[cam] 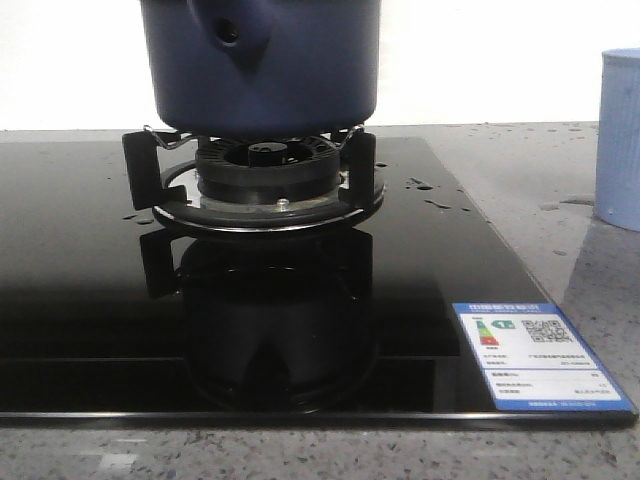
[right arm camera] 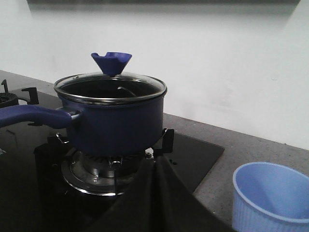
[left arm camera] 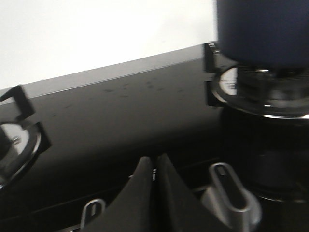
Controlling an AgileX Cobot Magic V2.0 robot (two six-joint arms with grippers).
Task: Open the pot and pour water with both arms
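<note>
The dark navy pot [cam: 262, 65] stands on the right burner's stand [cam: 262, 170], its handle stub with the small hole pointing at the front camera. In the right wrist view the pot [right arm camera: 113, 123] carries a glass lid [right arm camera: 110, 88] with a blue knob [right arm camera: 112, 63], and its long handle [right arm camera: 34, 116] sticks out sideways. My right gripper [right arm camera: 155, 160] is shut and holds nothing, a short way from the pot. My left gripper [left arm camera: 154, 159] is also shut and holds nothing, above the stove's front edge and well apart from the pot [left arm camera: 263, 31]. Neither gripper shows in the front view.
A pale blue ribbed cup [cam: 620, 140] stands on the grey counter right of the black glass stove [cam: 90, 260]; the cup [right arm camera: 273, 198] is open-topped. Two silver knobs [left arm camera: 231, 191] [left arm camera: 91, 210] sit near the left gripper. A second burner [left arm camera: 14, 140] lies farther left.
</note>
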